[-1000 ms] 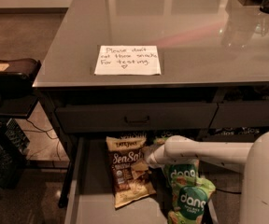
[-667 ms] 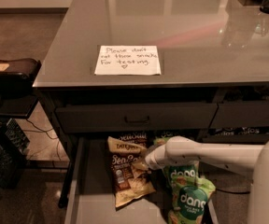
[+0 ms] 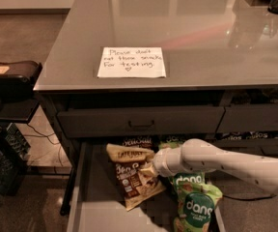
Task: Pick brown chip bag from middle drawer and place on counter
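Gripper (image 3: 146, 170) was down inside the middle drawer (image 3: 95, 197), at the end of the white arm (image 3: 226, 161) reaching in from the right side of my feed. Its tip sat against the upper right part of the brown chip bag (image 3: 128, 177). The bag was being lifted off the drawer floor, turned a bit, with its cream top edge toward the back. The gripper actually had hold of the bag. Honestly I couldn't tell whether its fingers were open or closed, since the wrist covered them.

A green dang bag (image 3: 197, 208) stood just beside the brown one on its right, with a second green one (image 3: 187, 180) behind it, tucked partly under the arm. Another dark bag (image 3: 137, 141) peeked out at the back of the drawer. It was maybe the same kind, but hard to read.

Above all that, the closed drawer with the recessed handle (image 3: 141, 123) sat under the counter surface (image 3: 201, 37). The white handwritten note (image 3: 132, 62) lay on that surface near its front edge.
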Available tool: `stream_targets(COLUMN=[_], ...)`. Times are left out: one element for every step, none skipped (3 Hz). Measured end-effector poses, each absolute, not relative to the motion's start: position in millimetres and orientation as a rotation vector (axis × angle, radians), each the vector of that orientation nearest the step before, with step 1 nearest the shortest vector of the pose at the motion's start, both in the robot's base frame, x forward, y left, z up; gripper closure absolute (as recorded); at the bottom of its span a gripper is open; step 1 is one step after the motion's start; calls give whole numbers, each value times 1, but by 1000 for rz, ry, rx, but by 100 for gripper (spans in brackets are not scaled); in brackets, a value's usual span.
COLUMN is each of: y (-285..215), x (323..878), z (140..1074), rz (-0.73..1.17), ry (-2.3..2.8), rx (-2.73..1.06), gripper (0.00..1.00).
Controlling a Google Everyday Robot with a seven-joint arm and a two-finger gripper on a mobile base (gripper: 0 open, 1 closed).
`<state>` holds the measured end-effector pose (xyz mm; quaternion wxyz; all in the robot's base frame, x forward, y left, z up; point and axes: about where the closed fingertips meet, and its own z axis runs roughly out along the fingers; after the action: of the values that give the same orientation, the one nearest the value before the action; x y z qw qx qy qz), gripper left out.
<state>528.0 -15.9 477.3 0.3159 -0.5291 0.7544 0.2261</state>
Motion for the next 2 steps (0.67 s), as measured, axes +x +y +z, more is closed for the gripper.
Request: stream_targets(y=[-33,-53], x=[517,504], z=[522,577], rz=[619,646], ry=[1967,1956], rx=[-1398,-1416], gripper=[100,100])
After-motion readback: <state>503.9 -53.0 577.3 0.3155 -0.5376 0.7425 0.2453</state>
